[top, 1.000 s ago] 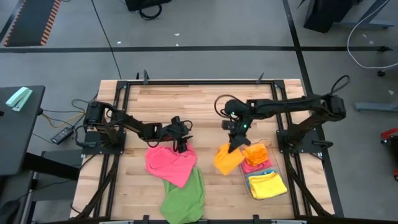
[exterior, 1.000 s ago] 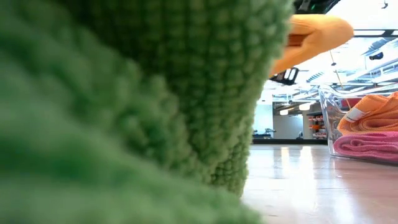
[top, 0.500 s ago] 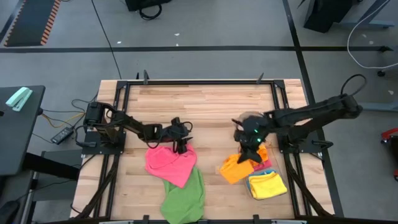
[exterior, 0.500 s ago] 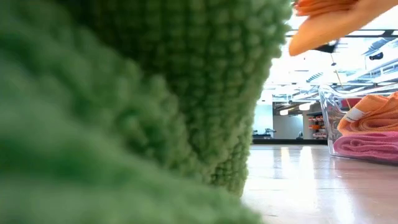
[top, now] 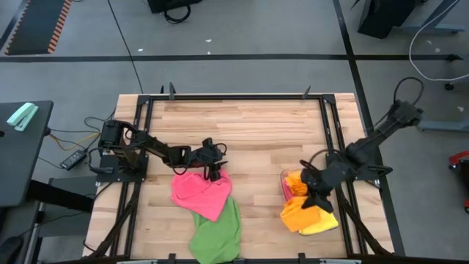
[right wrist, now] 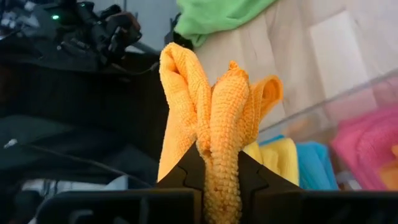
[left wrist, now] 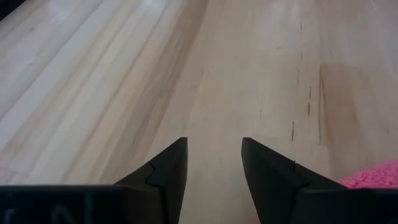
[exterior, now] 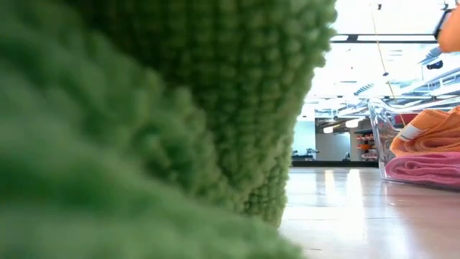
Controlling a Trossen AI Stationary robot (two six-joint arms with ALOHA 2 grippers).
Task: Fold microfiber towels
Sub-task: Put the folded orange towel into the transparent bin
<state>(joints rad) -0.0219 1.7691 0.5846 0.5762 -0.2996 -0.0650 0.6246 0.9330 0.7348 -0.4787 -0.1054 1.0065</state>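
My right gripper (right wrist: 213,177) clamps the orange towel (right wrist: 211,118) over the bin (top: 284,183) — table's right edge; left gripper (left wrist: 213,163) — jaws parted, empty.

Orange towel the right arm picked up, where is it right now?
High view: the orange towel hangs pinched in the right gripper, over the clear bin at the table's right edge, above the yellow towel.

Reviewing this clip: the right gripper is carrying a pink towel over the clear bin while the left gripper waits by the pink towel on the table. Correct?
Not quite. The towel in the right gripper is an orange towel, not pink; the right wrist view shows its jaws shut on it. It does hang over the clear bin, and the left gripper waits at the pink towel.
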